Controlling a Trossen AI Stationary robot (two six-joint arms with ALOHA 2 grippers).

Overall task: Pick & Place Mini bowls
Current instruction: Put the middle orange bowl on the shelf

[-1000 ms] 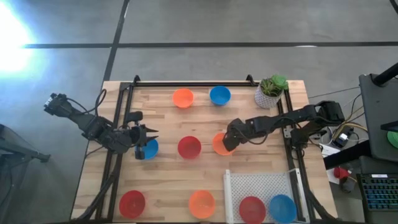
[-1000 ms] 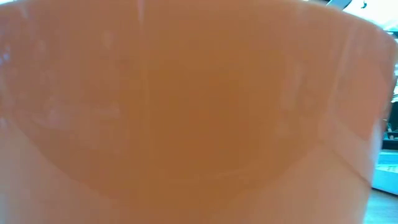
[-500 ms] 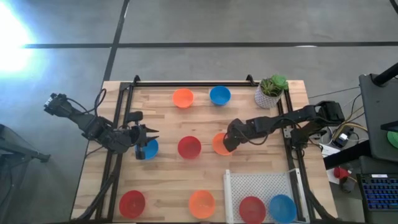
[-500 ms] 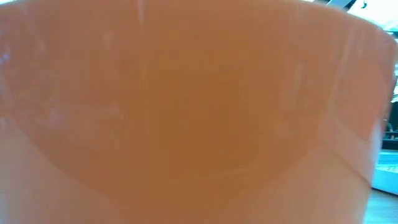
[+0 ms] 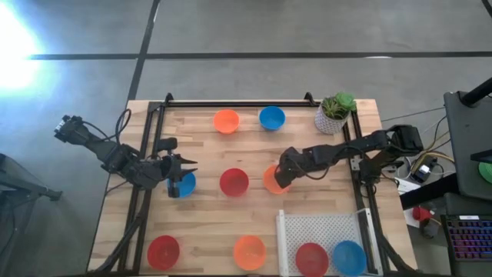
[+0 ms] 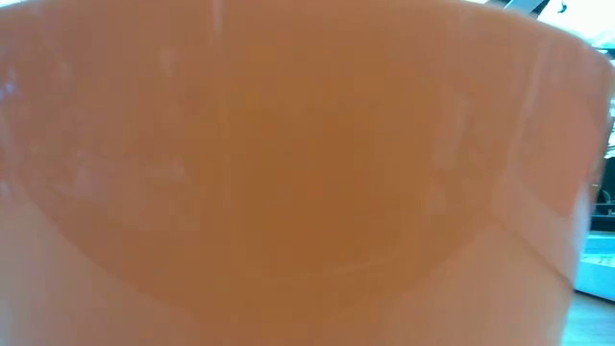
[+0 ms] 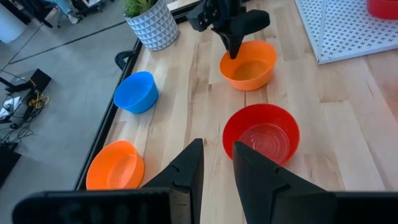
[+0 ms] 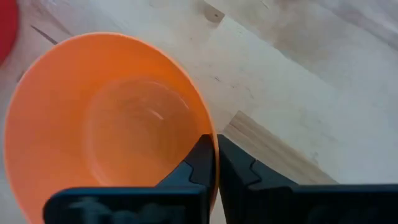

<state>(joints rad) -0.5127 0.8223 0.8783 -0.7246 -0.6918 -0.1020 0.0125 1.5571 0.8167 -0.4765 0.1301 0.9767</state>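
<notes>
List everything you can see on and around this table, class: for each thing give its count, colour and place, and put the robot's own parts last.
Mini bowls on the bare table: seven. Orange and blue at the far edge; blue, red and orange across the middle; red and orange at the near edge.
Mini bowls on the white mesh tray: two, red and blue, near right corner.
Potted plant: one, green in a white patterned pot, far right corner.
Table: one, light wood.
Left hand: dark, fingers apart, over the middle blue bowl.
Right hand: dark, shut on the middle orange bowl's rim.
</notes>
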